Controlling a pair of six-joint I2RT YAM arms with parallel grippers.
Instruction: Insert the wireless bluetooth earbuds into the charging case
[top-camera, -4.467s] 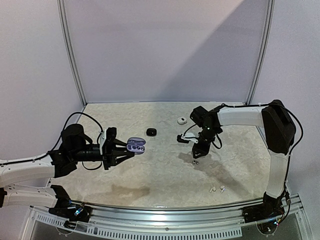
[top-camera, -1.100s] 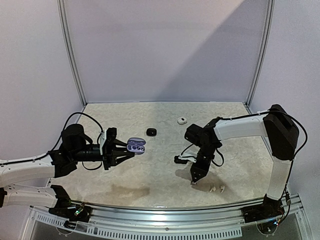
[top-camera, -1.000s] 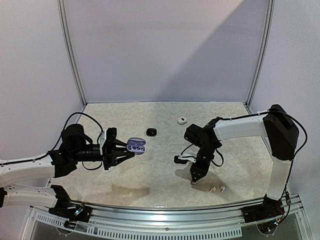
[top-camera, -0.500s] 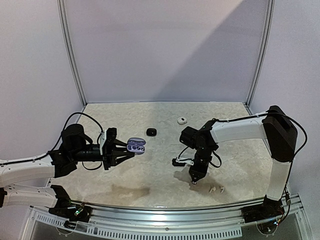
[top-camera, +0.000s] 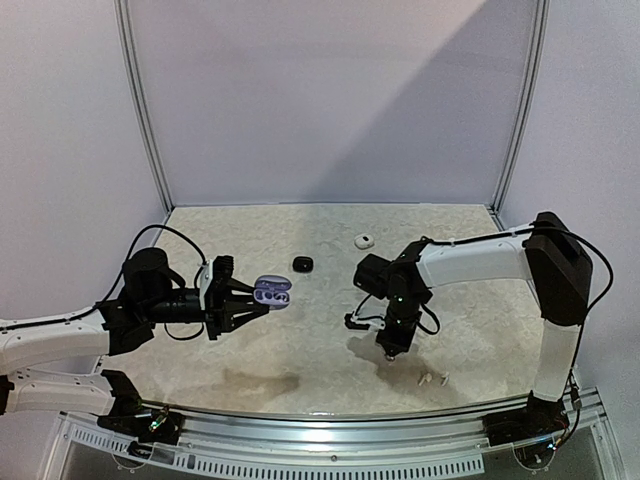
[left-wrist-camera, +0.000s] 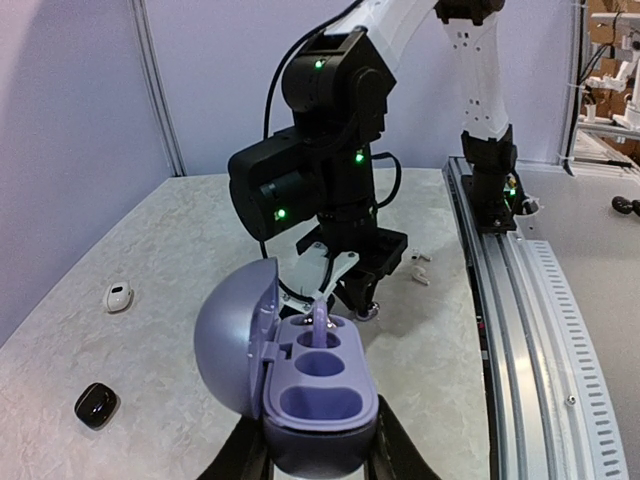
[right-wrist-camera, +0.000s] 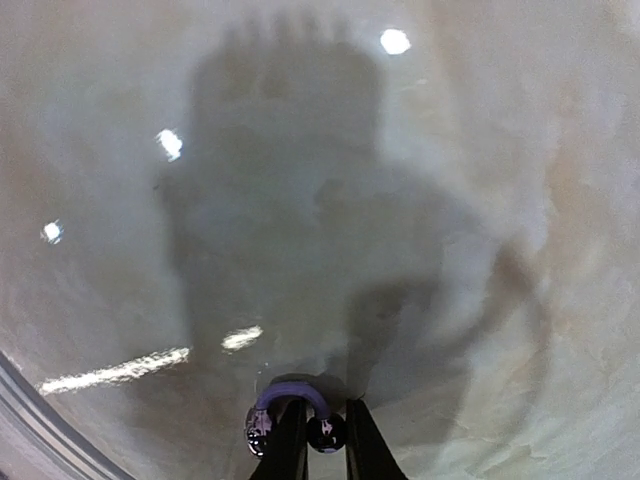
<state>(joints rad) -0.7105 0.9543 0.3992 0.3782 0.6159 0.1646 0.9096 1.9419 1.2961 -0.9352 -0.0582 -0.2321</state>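
My left gripper (top-camera: 247, 299) is shut on the open purple charging case (top-camera: 272, 291), held above the table's left half. In the left wrist view the case (left-wrist-camera: 320, 385) shows its lid swung left, with one purple earbud (left-wrist-camera: 322, 318) standing in its far socket and two nearer sockets empty. My right gripper (top-camera: 390, 350) points down at the table's front middle. In the right wrist view its fingers (right-wrist-camera: 292, 445) are shut on a dark purplish earbud (right-wrist-camera: 325, 432) with a purple ear hook. Two white stemmed earbuds (top-camera: 432, 379) lie just right of it.
A small black case (top-camera: 302, 263) and a small white case (top-camera: 364, 240) sit toward the back of the marble-patterned table (top-camera: 480, 300). The metal rail (top-camera: 330, 440) runs along the near edge. White walls stand close on three sides.
The right gripper came from mid-table down to the front and closed its fingers on the purplish earbud. The left arm and case stayed still.
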